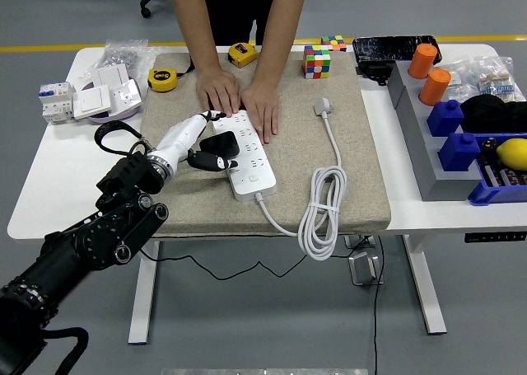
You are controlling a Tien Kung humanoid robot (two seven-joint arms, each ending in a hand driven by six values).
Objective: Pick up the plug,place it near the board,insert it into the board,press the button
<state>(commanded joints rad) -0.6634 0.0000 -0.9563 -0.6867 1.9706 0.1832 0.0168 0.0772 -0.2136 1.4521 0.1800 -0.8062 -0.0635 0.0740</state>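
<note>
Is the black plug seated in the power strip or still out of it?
In. The black plug sits flat on the white power strip, which a person's hands steady. The left hand rests against it; socket contact itself is hidden.

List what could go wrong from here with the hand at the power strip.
1. The person's hands press the power strip right beside the robot's left hand; its fingers might strike them.
2. The left hand sits against the black plug, so it might knock the plug loose.
3. The plug's black cord lies near the forearm and might snag.
</note>
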